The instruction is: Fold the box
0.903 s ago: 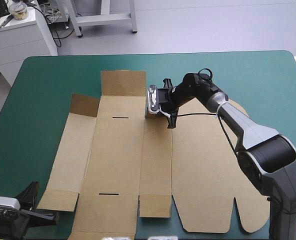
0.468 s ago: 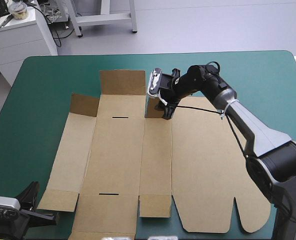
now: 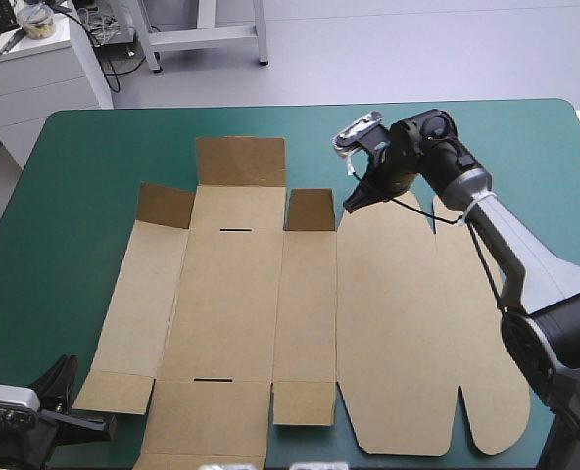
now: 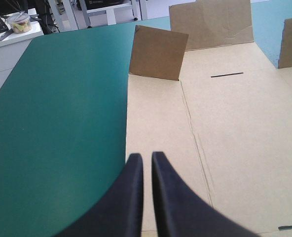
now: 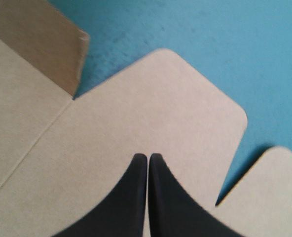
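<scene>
The brown box (image 3: 231,313) lies as a flat cut sheet across the teal-green table. Three flaps stand raised along its far edge: a left one (image 3: 168,206), a taller middle one (image 3: 241,162) and a right one (image 3: 311,210). My right gripper (image 3: 352,204) hovers shut just right of that right flap, over the far edge of the lid panel (image 3: 417,323). The right wrist view shows its gripper (image 5: 148,157) empty above a rounded lobe of the box (image 5: 175,108), the flap (image 5: 37,39) off to one side. My left gripper (image 3: 107,424) sits at the table's near left corner. In the left wrist view the gripper (image 4: 147,159) is shut and empty over the box's left panel (image 4: 156,123).
Two thin black slots (image 3: 237,231) mark the box's middle panel. Teal-green cover (image 3: 65,196) shows to the left of the box and past its far right (image 3: 525,147). A white cabinet (image 3: 35,69) stands beyond the far left corner.
My right gripper was open at the right far flap, then drew back rightward and toward the far edge and shut. The flap stays raised. The left arm has not moved.
</scene>
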Controlling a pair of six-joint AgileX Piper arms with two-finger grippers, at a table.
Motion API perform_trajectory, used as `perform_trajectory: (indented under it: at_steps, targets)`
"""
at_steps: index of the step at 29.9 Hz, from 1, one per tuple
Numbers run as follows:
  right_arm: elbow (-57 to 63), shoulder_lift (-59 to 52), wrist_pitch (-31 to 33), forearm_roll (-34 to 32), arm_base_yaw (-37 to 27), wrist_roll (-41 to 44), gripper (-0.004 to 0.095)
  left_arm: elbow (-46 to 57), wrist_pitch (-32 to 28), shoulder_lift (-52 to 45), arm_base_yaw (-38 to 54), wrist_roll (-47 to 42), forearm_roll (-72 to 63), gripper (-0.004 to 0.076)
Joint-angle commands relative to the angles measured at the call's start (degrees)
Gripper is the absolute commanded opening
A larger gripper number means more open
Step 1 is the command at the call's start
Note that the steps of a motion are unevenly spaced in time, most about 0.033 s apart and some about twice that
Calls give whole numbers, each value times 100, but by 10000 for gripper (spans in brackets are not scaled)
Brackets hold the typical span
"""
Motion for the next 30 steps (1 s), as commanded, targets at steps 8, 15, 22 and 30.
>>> perform_trajectory:
  at_steps: [8, 15, 22, 30]
  targets:
    - [1563, -1391, -386, -95, -772, 1045, -15, -131, -417, -68, -36, -20, -41, 470]
    - [3105, -2754, -726, -95, -908, 1280, -15, -131, -392, 16, -36, -310, -112, 473]
    - [4136, -4146, -863, -95, -908, 1514, -15, -513, 141, 1303, -36, -310, 27, 468]
    - [5245, -5683, -1001, -174, -908, 1732, -15, -1075, 406, 3378, -36, -463, 712, 468]
